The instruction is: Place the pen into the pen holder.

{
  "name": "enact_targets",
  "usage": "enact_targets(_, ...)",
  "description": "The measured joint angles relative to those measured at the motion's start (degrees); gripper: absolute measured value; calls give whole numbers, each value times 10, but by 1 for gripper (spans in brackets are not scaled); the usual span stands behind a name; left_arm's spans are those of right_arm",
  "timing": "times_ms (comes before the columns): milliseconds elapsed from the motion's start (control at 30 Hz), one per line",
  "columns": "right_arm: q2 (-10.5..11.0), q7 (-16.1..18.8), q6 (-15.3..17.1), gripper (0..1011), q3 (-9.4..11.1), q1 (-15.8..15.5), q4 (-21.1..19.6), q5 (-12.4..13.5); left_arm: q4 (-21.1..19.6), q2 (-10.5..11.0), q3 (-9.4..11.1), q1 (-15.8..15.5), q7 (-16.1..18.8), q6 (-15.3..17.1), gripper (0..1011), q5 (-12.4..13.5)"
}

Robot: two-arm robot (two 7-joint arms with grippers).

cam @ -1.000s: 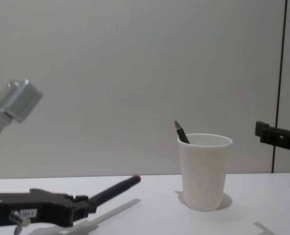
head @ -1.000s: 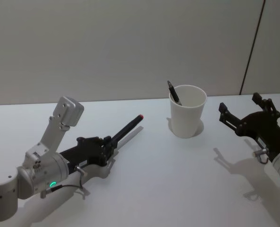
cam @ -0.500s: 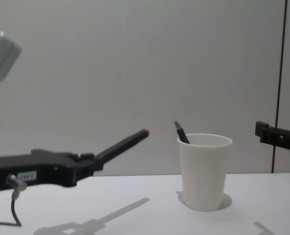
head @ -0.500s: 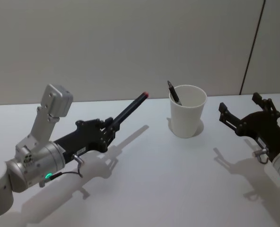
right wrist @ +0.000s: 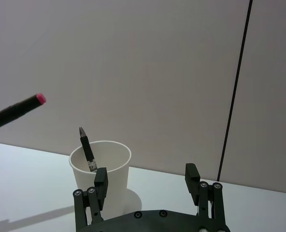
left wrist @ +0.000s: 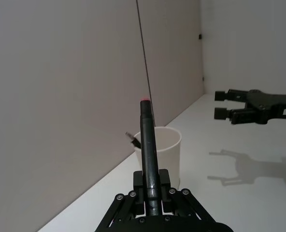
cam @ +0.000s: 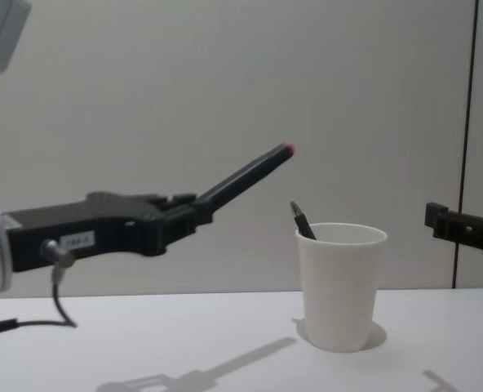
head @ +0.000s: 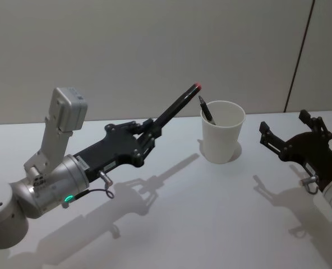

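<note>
So here's where we're at. Closest to us, the left gripper [head: 149, 131] is up off the table [head: 211, 213] with its fingers clamped tight on the back end of the pen [head: 174, 109], the black one with the red tip. The pen sticks straight out of the fingers and angles upward toward the pen holder [head: 222, 131].

From the chest view we see the red tip sitting higher than the cup's rim and just short of its left side, so it isn't over the opening yet. There's only air between the tip and the cup.

The pen holder stands upright on the table, a bit farther back and to the right of the left gripper. It already has a second dark pen [head: 206, 109] in it, leaning on the left side of the rim and poking out above it, right near where the held pen's tip hangs. That's the one thing we'd call in the way.

Off to the cup's right and apart from it, the right gripper [head: 285, 124] hovers above the table, fingers spread wide with nothing between them. Behind it all there's a plain wall [head: 127, 50].
</note>
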Motion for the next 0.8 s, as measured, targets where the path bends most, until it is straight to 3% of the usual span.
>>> enact_targets(367,0,0,0,1001,0,0,0,0,1,-31,15,-20,-34,-29,187,-3)
enact_targets(800,0,0,0,1001,0,0,0,0,2,-53,29,-33,-59,-34,187,-2)
